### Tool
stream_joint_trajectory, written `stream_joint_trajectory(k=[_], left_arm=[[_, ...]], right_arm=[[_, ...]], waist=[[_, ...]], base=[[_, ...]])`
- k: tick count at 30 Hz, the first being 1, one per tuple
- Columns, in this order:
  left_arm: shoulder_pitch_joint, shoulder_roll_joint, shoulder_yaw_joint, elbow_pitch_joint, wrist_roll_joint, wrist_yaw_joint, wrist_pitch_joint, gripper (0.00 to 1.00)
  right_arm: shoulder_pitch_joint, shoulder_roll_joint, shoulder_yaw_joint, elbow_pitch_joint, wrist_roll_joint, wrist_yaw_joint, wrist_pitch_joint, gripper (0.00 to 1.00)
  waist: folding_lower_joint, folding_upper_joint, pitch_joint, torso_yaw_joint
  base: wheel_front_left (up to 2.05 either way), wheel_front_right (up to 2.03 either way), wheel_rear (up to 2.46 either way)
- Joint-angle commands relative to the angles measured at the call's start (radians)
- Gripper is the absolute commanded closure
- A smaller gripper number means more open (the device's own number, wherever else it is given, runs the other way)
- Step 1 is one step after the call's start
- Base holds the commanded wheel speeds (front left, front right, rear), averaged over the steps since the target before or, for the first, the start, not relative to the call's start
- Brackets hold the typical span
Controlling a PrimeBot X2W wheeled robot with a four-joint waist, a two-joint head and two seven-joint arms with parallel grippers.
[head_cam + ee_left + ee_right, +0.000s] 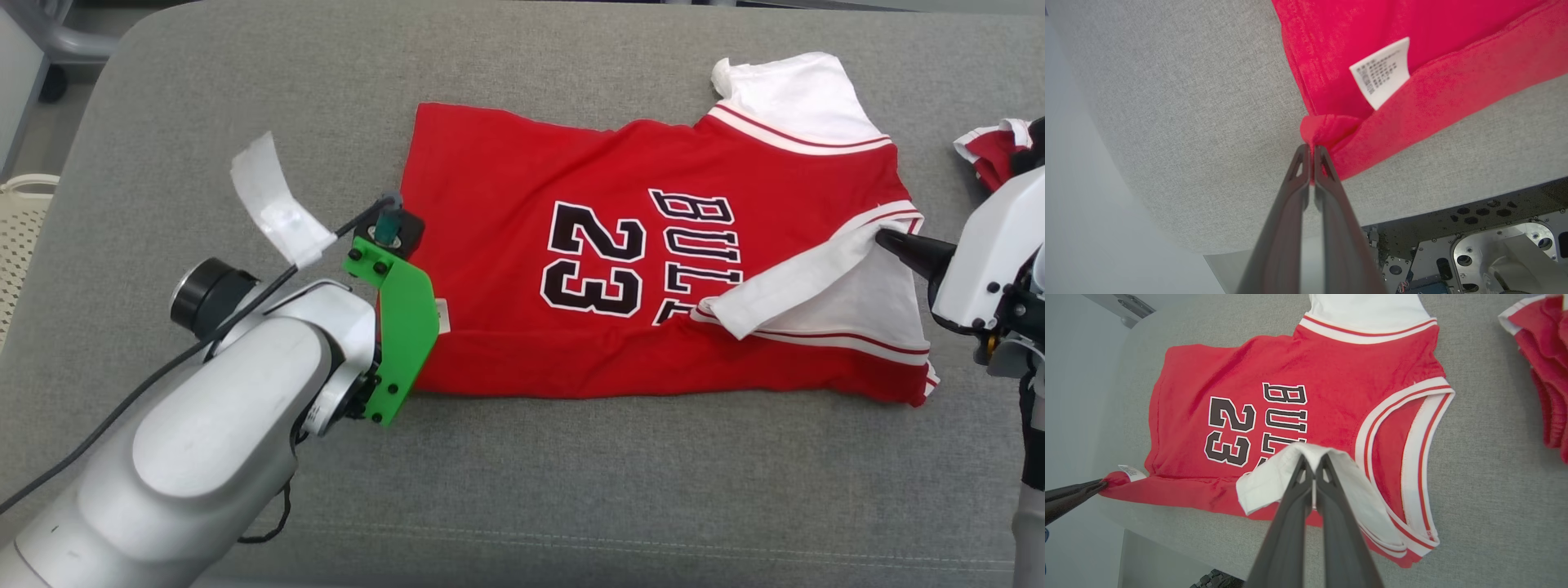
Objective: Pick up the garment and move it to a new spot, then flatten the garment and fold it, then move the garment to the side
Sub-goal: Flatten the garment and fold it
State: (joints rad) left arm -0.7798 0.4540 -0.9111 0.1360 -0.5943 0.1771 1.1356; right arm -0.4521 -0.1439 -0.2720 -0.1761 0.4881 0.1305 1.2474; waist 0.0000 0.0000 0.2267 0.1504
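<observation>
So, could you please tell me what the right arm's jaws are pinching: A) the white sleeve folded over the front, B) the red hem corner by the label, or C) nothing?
A: in the right wrist view those jaws are shut on the white sleeve, folded across the jersey front.

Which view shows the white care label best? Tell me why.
The left wrist view: the care label is large there, poking from the jersey's fold. The right wrist view shows it tiny; the head view, a sliver beside the green bracket.
</observation>
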Motion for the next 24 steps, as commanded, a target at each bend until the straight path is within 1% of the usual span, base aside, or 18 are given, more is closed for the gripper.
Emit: stream_joint_trajectory(k=[1,5,9,14,24], left_arm=[[-0.042,-0.018,0.002,0.017,-0.001,-0.001,0.016,1.0],[-0.101,-0.049,0.002,0.059,0.009,-0.016,0.016,1.0],[-0.154,-0.079,-0.005,0.129,0.032,-0.028,-0.02,1.0],[-0.178,-0.094,-0.009,0.197,0.046,-0.035,-0.054,1.0],[-0.207,-0.097,-0.016,0.287,0.087,-0.002,-0.09,1.0]], right_arm=[[-0.022,-0.001,0.006,0.026,-0.016,0.0,-0.023,1.0],[-0.053,-0.008,0.034,0.085,-0.029,0.0,-0.07,1.0],[-0.078,-0.01,0.062,0.136,-0.042,0.0,-0.118,1.0],[-0.093,-0.022,0.082,0.158,-0.055,0.0,-0.152,1.0],[-0.121,-0.015,0.053,0.146,-0.038,0.0,-0.192,1.0]], waist=[[0.0,0.0,0.014,-0.004],[0.0,0.0,0.033,-0.017],[0.0,0.0,0.054,-0.037],[0.0,0.0,0.074,-0.059],[0.0,0.0,0.102,-0.076]], base=[[0.0,0.0,0.0],[0.0,0.0,0.0],[0.0,0.0,0.0],[0.0,0.0,0.0],[0.0,0.0,0.0]])
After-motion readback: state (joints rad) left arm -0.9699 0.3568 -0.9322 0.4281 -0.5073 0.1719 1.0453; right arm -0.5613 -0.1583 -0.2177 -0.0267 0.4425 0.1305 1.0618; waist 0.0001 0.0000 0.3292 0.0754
